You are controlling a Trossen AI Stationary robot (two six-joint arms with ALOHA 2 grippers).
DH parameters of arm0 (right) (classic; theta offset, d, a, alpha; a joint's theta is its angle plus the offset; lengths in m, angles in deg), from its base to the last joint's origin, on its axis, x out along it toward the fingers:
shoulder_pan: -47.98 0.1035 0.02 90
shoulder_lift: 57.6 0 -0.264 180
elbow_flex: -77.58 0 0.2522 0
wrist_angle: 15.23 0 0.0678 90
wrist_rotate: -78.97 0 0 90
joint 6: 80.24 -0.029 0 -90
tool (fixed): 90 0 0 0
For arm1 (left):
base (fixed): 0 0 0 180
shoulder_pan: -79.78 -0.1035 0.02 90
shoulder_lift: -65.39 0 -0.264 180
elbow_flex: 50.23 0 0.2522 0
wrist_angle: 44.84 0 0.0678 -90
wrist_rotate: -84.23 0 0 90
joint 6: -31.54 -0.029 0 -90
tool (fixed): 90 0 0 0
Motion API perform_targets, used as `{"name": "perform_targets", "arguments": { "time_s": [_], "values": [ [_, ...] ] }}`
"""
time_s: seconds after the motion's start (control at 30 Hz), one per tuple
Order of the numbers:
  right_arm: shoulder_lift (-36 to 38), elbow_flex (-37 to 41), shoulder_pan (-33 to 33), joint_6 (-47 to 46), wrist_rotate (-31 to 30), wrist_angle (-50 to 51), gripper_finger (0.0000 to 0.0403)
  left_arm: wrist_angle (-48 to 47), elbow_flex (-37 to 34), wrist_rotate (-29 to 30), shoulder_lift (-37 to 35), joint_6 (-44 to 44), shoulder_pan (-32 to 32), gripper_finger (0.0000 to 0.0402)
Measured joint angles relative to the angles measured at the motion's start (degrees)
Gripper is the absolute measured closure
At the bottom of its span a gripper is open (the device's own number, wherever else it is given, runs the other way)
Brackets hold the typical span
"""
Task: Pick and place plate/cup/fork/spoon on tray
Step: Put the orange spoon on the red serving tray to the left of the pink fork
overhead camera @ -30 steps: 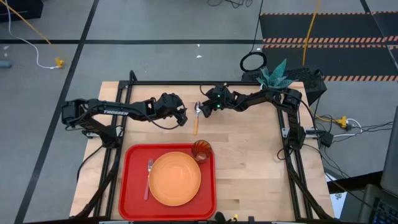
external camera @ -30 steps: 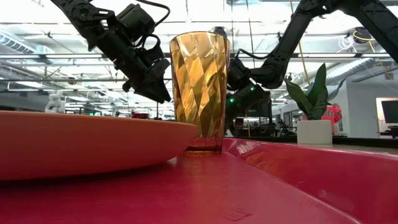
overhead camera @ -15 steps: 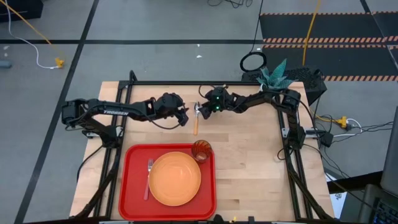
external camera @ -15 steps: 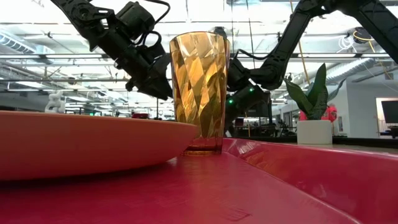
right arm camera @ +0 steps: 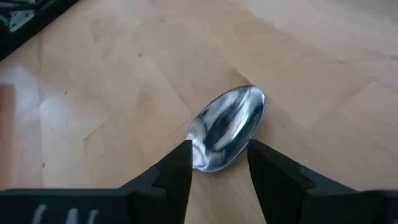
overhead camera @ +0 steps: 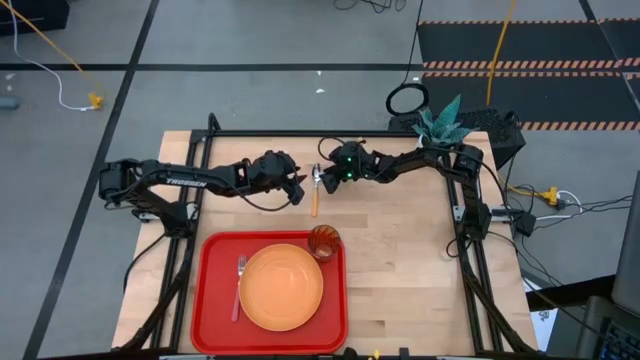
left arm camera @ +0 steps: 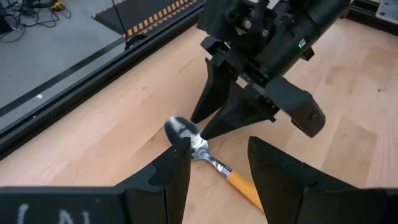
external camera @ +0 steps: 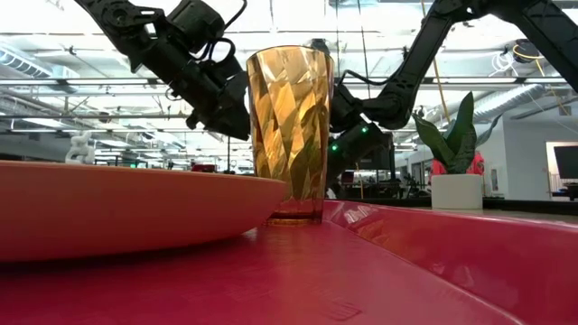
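The spoon (overhead camera: pixel 315 192) lies flat on the wooden table beyond the tray, silver bowl (right arm camera: pixel 227 127) toward the far edge, orange-yellow handle (left arm camera: pixel 244 186) toward the tray. My right gripper (right arm camera: pixel 219 163) points down at it, open, a finger on each side of the bowl's narrow end. My left gripper (left arm camera: pixel 217 163) hovers open just left of the spoon, above the table (external camera: pixel 226 126). The red tray (overhead camera: pixel 212 300) holds the orange plate (overhead camera: pixel 281 288), the fork (overhead camera: pixel 239 285) left of the plate, and the amber cup (overhead camera: pixel 324 242) upright at its far right corner. My right gripper stands from above with its fingers (right arm camera: pixel 177 174) on either side of the spoon's bowl where it narrows to the neck (left arm camera: pixel 200 144). I cannot tell whether the fingers touch it. The spoon lies flat on the table.
A small white pot with a green plant (overhead camera: pixel 440 122) stands at the table's far right corner. A black frame rail (overhead camera: pixel 330 133) runs along the far edge. Bare wood (overhead camera: pixel 400 260) lies right of the tray.
My left gripper has gone a little toward the table's right edge, closer to the spoon, and risen slightly. The spoon lies where it was.
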Motion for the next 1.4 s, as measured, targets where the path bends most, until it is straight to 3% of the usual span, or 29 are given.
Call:
{"name": "perform_targets", "arguments": {
  "time_s": [0.5,0.8,1.1,1.4],
  "values": [
    [10.59,0.02,4.69,11.21,1.19,19.11,0.0306,1.53,0.38,0.19,0.0,3.35,2.87,0.0238],
    [19.77,0.95,5.78,17.96,0.47,32.82,0.031,-4.54,5.57,6.64,0.1,10.73,4.56,0.0238],
    [31.18,8.23,5.41,20.35,-9.5,30.79,0.031,-3.25,11.1,6.65,10.78,12.21,2.68,0.0238],
    [39.92,18.01,5.35,18.78,-9.64,29.01,0.031,-6.37,20.4,9.24,24.05,10.76,1.21,0.0238]
  ]
}}
